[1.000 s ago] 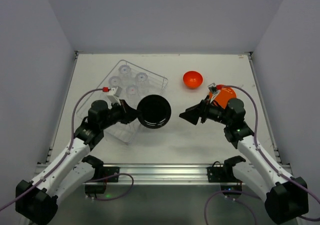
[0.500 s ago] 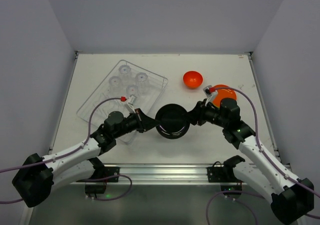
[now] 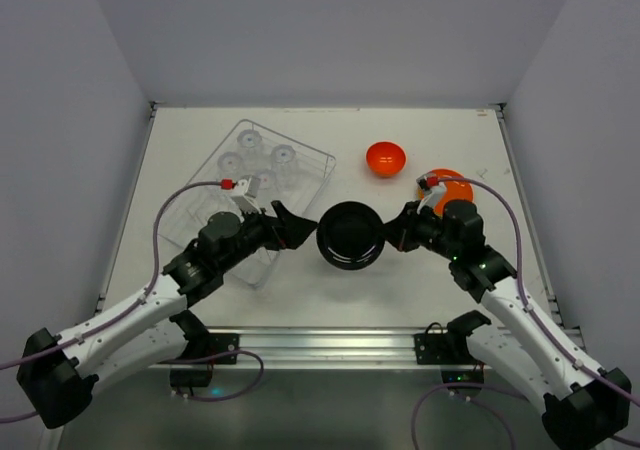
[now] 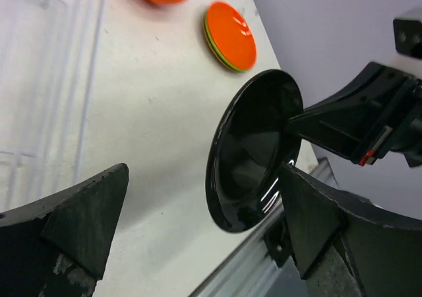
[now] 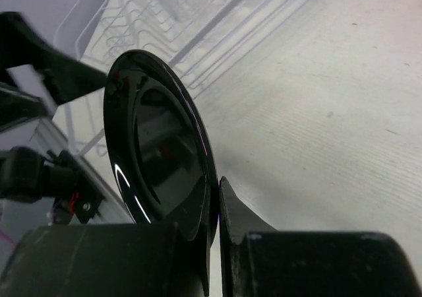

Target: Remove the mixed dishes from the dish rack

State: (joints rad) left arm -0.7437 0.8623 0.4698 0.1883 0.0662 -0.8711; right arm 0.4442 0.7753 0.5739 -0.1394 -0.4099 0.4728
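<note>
A glossy black plate (image 3: pixel 350 235) is held nearly flat above the table's middle. My right gripper (image 3: pixel 393 232) is shut on its right rim; the wrist view shows both fingers pinching the plate (image 5: pixel 158 145) edge at the right gripper (image 5: pixel 215 195). My left gripper (image 3: pixel 296 228) stands open just left of the plate and does not touch it. In its own view the plate (image 4: pixel 254 148) sits beyond the wide jaws of the left gripper (image 4: pixel 203 185). The dish rack (image 3: pixel 215 225) lies at the left, with clear glasses (image 3: pixel 262 160) in its far end.
An orange-red bowl (image 3: pixel 385 158) sits at the back right. An orange-red plate (image 3: pixel 452 182) lies on a green one just behind my right arm, both seen in the left wrist view (image 4: pixel 231 36). The rack's wires (image 5: pixel 198 26) run behind the black plate.
The black plate has passed from my left gripper to my right. The right jaws closed on its rim, the left jaws opened and let go, and the left arm drew back a little.
</note>
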